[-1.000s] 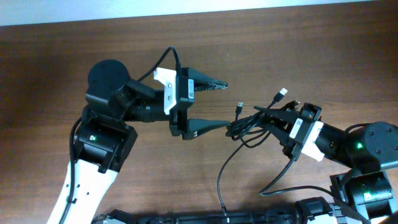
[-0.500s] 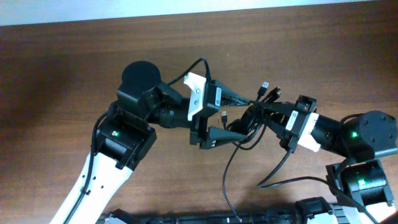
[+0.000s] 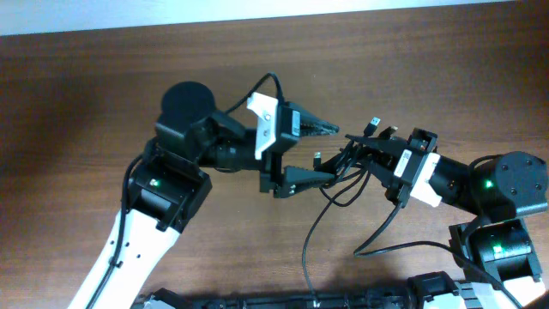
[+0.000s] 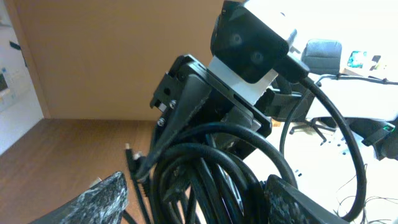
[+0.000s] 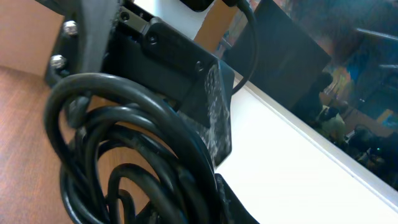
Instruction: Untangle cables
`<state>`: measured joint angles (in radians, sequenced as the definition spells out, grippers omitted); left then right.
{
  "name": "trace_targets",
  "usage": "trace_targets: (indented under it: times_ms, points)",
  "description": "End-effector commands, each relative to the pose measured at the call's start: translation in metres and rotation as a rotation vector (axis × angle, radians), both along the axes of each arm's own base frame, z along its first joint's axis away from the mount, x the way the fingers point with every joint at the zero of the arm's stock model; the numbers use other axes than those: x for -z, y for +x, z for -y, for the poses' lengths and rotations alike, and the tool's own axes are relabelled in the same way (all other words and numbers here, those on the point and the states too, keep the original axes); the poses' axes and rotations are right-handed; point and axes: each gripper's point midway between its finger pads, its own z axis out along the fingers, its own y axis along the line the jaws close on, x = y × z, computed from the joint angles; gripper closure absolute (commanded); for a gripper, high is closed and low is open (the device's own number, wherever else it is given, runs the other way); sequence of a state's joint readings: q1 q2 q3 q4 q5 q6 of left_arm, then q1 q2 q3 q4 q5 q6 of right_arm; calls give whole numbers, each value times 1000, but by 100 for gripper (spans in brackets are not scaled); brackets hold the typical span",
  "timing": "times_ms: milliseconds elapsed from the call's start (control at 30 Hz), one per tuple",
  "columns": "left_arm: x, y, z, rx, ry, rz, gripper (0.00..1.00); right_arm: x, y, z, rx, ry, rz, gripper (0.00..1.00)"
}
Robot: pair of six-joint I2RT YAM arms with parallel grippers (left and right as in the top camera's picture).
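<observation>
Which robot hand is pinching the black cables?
The right gripper: it is shut on the cables. The left gripper is different, standing wide open with the bundle in between, not pinched.

Tabletop (image 3: pixel 77 86) lies open from ten to one o'clock; left arm (image 3: pixel 146 206) bars eight o'clock, cables (image 3: pixel 347 182) three to five

Table (image 3: pixel 77 94): dark brown wood grain. Office chair (image 4: pixel 323 53): dark, in the background. Pale strip (image 3: pixel 257 10): along the table's far edge.
</observation>
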<state>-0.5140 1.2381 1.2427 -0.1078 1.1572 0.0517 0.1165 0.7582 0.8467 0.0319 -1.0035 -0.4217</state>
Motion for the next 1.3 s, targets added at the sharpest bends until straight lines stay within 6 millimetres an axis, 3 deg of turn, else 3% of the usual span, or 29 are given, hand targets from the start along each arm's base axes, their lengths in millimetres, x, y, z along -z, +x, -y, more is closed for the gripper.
trace_targets:
  times_ms: [0, 533, 633, 733, 833, 933, 1067, 1200, 1267]
  points:
    - [-11, 7, -13, -21, -18, 8, 32, -6, -4, 0, -8, 6, 15, 84]
    - [-18, 15, -18, -55, -37, 11, 34, 1, 4, -1, -7, 2, -16, 84]
    - [-20, 23, -23, -88, -41, 21, 36, 2, 6, -1, -7, 2, -18, 84]
    - [-18, 45, -26, -212, -36, -51, 35, 0, 6, -1, -8, 4, -8, 84]
    - [-18, 47, -27, -221, -34, -54, 36, -5, 2, -3, -26, 5, 24, 84]
    - [-17, 47, -27, -220, -33, -74, 35, -5, 2, -3, -27, 5, 29, 84]
    - [-17, 37, -20, -177, -32, -74, 45, -6, 2, -2, -25, 5, 33, 84]
    - [-17, 20, -6, -117, -29, -76, 36, -8, 2, -2, -25, 6, 48, 84]
    - [-17, 17, -3, -104, -28, -77, 38, -10, 3, -2, -13, 8, 56, 83]
